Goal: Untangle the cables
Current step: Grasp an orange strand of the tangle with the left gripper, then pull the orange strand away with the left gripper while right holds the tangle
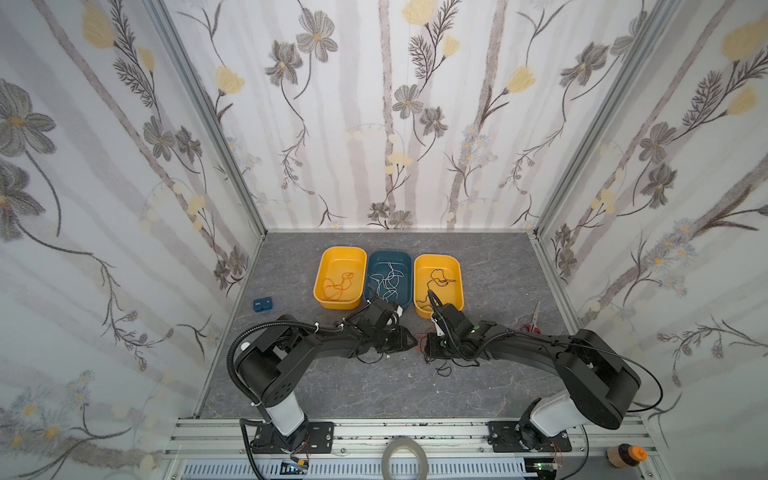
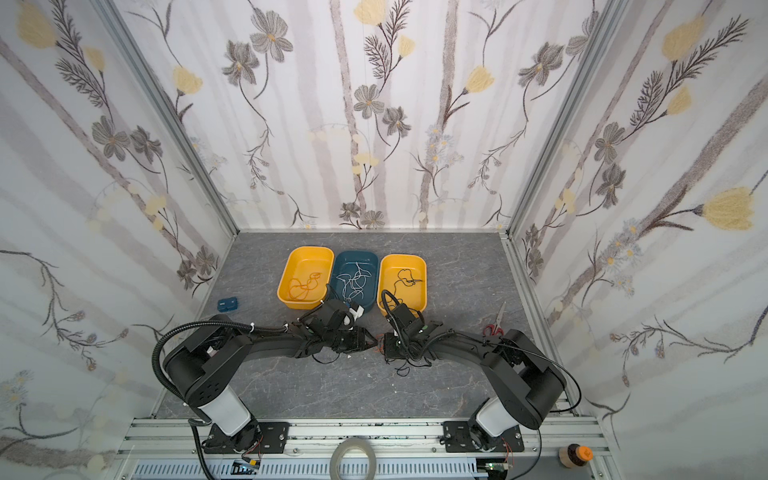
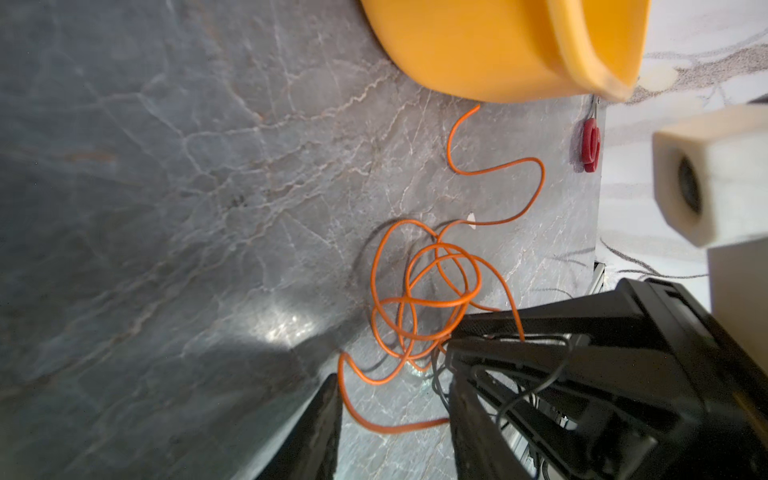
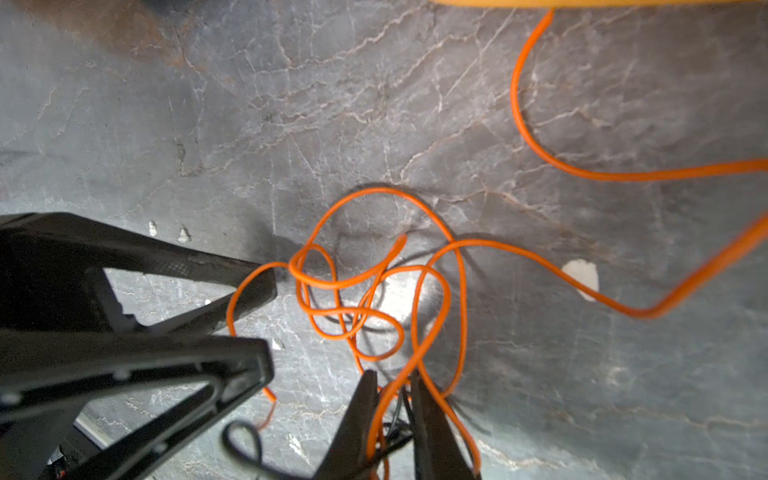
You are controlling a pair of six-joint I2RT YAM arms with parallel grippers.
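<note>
The tangle [image 4: 365, 299] lay on the worktop [image 1: 374, 395] between the left jaws and the right jaws, strands running through both pairs. Behind the jaws three trays [image 1: 390, 253] stood side by side, cables [image 1: 388, 282] in each. Scissors [image 1: 533, 322] lay right of the jaws, a box [image 1: 262, 304] well left, a tape roll [image 1: 386, 457] before them, off the worktop.

No text is showing clearly enough to read; the small blue box [image 1: 262, 304] near the left wall is carrying a pale mark, too small to make out.
</note>
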